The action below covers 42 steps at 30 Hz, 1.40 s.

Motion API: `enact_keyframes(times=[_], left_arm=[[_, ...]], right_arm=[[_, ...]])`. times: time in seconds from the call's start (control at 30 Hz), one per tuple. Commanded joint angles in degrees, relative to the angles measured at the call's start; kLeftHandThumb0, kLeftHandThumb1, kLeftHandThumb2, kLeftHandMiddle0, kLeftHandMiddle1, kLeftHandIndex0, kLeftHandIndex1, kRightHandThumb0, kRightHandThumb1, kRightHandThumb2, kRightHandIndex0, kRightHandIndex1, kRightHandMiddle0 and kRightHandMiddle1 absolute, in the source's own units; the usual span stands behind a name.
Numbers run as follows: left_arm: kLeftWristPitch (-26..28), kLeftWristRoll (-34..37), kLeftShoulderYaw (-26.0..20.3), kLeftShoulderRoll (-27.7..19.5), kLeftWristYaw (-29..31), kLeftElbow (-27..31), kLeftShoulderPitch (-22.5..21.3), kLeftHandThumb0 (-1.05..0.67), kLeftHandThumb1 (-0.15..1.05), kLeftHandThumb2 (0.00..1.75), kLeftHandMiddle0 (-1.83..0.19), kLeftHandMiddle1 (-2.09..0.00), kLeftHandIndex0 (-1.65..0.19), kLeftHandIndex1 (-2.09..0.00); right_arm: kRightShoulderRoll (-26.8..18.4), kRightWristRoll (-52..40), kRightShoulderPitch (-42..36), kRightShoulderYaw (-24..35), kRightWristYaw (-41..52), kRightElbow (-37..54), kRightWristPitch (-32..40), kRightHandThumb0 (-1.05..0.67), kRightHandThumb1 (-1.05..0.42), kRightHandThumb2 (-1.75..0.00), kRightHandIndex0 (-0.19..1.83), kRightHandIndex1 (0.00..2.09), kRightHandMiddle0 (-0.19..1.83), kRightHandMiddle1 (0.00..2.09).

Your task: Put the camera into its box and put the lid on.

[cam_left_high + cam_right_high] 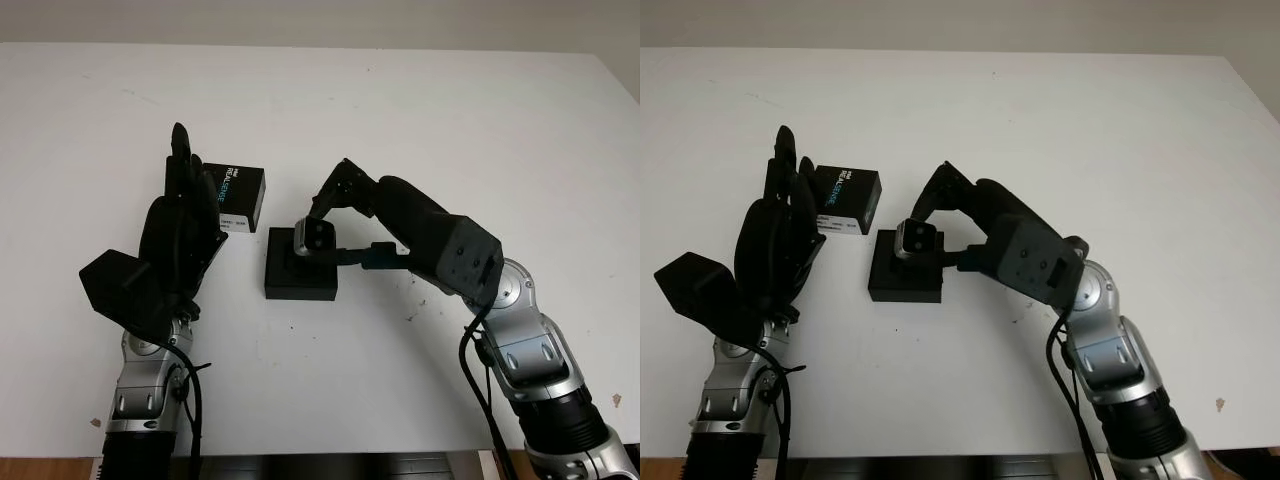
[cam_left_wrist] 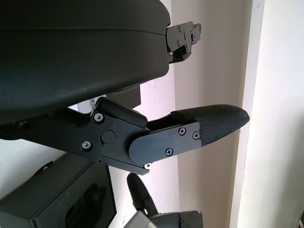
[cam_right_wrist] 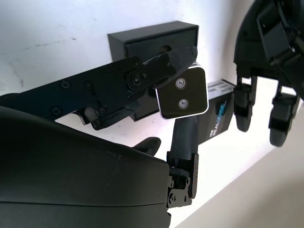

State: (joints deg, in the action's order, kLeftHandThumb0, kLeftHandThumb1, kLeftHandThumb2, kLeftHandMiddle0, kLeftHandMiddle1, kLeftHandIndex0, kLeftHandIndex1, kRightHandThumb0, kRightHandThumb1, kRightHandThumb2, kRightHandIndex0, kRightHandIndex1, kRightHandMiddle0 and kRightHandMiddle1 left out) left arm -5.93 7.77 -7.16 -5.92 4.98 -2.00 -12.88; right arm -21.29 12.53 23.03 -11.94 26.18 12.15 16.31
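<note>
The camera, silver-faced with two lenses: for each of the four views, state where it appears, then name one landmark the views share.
Left eye view: the camera sits centre, held by the right hand over the black box.
Right eye view: left of centre, above the same box.
Left wrist view: I cannot pick it out with certainty.
Right wrist view: centre, pinched between fingers.
Shared landmark: the printed lid.

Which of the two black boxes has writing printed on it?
The lid, lying farther back on the table beside the open left hand, carries the lettering. The box, under the camera that the right hand holds, is plain black.
</note>
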Motion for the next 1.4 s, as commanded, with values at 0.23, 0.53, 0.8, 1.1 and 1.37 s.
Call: enact_keyframes(times=[0.23, 0.53, 0.8, 1.1, 1.37], left_arm=[[-1.21, -0.24, 0.07, 0.75, -0.57, -0.6, -0.48, -0.79, 1.05, 0.67, 0.19, 0.0, 0.19, 0.0], [-1.07, -0.36, 0.06, 0.74, -1.04, -0.11, -0.11, -0.79, 1.05, 0.66, 0.19, 0.0, 0.19, 0.0], [-1.19, -0.24, -0.02, 0.56, -0.83, -0.16, 0.0, -0.79, 1.05, 0.66, 0.19, 0.0, 0.19, 0.0], [-1.38, -0.12, -0.04, 0.75, -0.84, -0.46, -0.05, -0.8, 1.05, 0.66, 0.19, 0.0, 0.19, 0.0], [-1.31, -0.03, 0.0, 0.83, -0.88, -0.5, -0.05, -0.79, 1.05, 0.66, 0.19, 0.0, 0.19, 0.0]], right_arm=[[-1.79, 2.42, 1.4, -1.43, 1.74, 0.56, -0.26, -0.34, -1.03, -0.05, 0.26, 0.4, 0.24, 1.98], [0.14, 2.27, 2.71, -2.45, 1.25, -2.73, -0.56, -0.31, -1.02, -0.05, 0.3, 0.34, 0.25, 1.99], [2.29, 2.01, 3.45, -2.92, 0.12, -5.23, -1.14, -0.34, -1.03, -0.06, 0.29, 0.34, 0.23, 1.99], [2.87, 2.59, 3.78, -3.41, -0.5, -6.2, -1.41, -0.35, -1.05, -0.07, 0.28, 0.35, 0.21, 2.03], [2.75, 2.84, 3.75, -3.45, -0.35, -5.99, -0.83, -0.34, -1.05, -0.08, 0.26, 0.35, 0.18, 2.03]])
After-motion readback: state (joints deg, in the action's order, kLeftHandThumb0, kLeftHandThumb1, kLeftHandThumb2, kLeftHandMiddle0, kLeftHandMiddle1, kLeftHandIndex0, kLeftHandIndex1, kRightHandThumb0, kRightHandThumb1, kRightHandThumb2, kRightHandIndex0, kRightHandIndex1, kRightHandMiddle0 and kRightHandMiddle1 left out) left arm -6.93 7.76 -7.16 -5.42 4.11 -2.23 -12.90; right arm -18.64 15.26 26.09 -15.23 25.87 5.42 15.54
